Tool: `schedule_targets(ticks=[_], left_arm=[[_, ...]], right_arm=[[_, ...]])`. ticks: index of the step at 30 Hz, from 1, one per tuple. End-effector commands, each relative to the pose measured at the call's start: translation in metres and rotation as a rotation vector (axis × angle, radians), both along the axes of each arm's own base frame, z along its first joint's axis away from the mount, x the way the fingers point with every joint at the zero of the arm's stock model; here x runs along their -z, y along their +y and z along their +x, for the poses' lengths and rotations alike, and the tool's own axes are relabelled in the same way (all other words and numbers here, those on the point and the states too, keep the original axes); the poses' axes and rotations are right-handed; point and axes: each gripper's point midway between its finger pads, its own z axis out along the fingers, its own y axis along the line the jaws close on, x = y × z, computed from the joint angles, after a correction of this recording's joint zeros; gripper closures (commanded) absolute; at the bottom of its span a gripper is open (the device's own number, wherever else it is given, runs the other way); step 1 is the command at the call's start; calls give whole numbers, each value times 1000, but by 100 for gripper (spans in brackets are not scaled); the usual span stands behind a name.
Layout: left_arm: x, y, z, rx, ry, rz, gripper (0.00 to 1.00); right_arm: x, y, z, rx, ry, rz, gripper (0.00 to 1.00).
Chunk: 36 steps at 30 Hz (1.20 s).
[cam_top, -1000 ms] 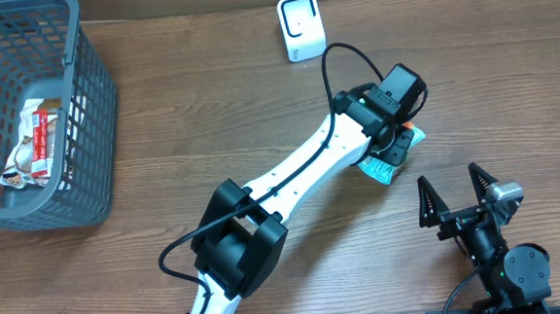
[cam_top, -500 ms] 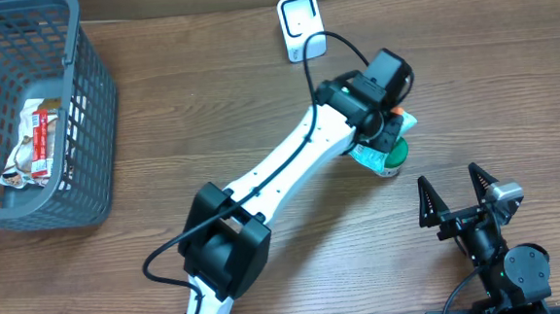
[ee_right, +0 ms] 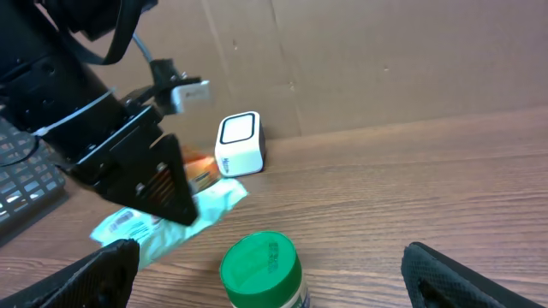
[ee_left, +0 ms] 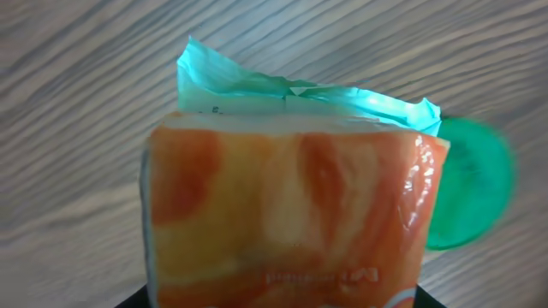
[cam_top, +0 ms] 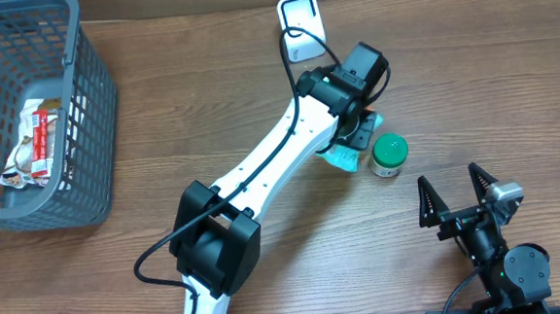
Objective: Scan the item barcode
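Item: snack packet (ee_left: 291, 214), scan pending.
I have it clamped in the left gripper (cam_top: 358, 133), centre frame, just below the scanner (cam_top: 300, 24); right gripper (cam_top: 449, 178) idle, jaws apart.

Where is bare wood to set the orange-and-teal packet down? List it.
Free: wooden table between the grey plastic mesh basket and white left arm; also far right of the white boxy scanner. Crowded: around scanner, left gripper holding the orange-and-teal packet, green-lidded jar.

A green-lidded jar (cam_top: 390, 156) stands upright on the wooden tabletop (cam_top: 189, 94). Well apart, at the left edge, a gray plastic basket (cam_top: 90, 110) holds a printed snack packet (cam_top: 34, 143).
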Motion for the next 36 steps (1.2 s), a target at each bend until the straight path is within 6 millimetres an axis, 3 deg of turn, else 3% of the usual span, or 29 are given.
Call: schedule_targets(ticks=[1,7,13,21,30,36], left_arm=[[-29,16,13,-103,-74,2,58],[-11,24,2,-172,-18,24,57],[27,28,-9,-315,40,11,64],[71,-6,-30,-264,122,-146,66],[71,-31,-44,-198,148,-208,66],[73,-35,-55,-176,157,-183,65]], right_arm=[[2,-1,0,5,-3,-1,0],[2,-1,0,5,-3,0,0],[2,-1,0,5,-3,0,0],[2,-1,0,5,-3,0,0],[2,-1,0,5,-3,-1,0],[2,-1,0,5,-3,-1,0]])
